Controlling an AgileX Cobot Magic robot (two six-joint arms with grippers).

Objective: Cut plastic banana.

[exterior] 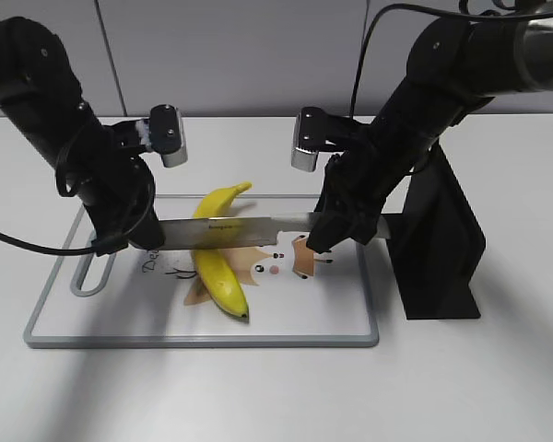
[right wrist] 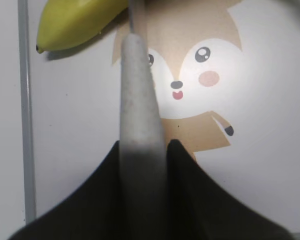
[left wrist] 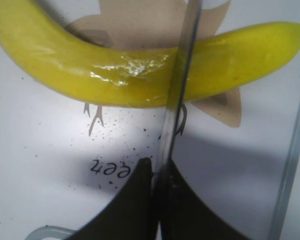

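You have the white counter [exterior: 498, 387] carrying a white cutting board [exterior: 341, 313] with a printed cartoon deer [right wrist: 200, 75]. The plastic banana [exterior: 219, 267] lies near the board's middle, dark tip toward the front edge. A knife [exterior: 230, 230] crosses the banana's middle, blade edge down against it. Your left gripper [exterior: 129, 238] is closed on the blade's tip end; your right gripper [exterior: 336, 230] is clamped round the pale handle [right wrist: 137, 110].
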